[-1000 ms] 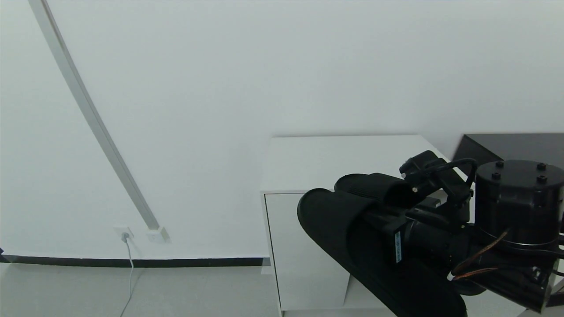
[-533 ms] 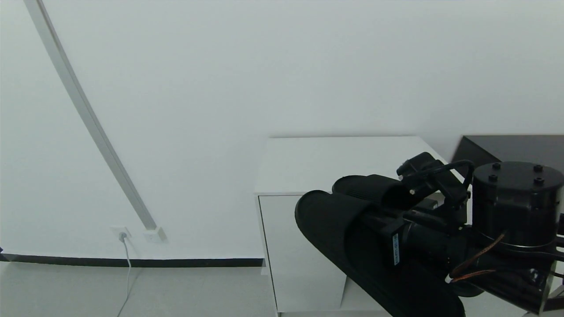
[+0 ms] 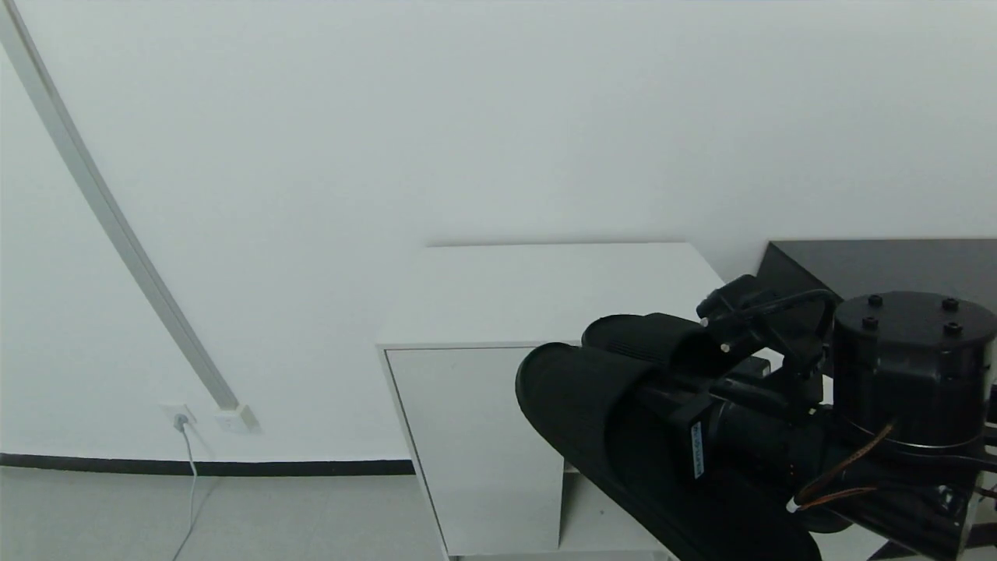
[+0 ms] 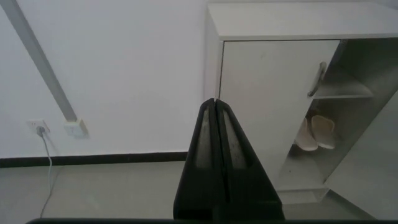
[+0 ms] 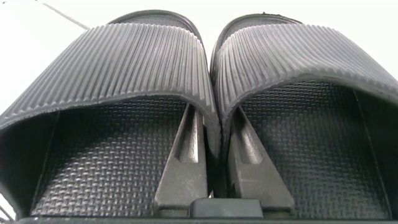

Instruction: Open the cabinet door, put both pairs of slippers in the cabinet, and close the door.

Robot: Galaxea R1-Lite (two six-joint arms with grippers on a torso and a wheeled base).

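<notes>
Clamping two black slippers is the right tool; left tool closed, empty; two beige slippers inside one cabinet.

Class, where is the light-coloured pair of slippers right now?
In the left wrist view, the light slippers sit inside the open white cabinet, under its shelf.

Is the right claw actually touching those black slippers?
Touching. The right wrist view shows the right gripper clamped on the black slippers' adjoining inner edges.
</notes>
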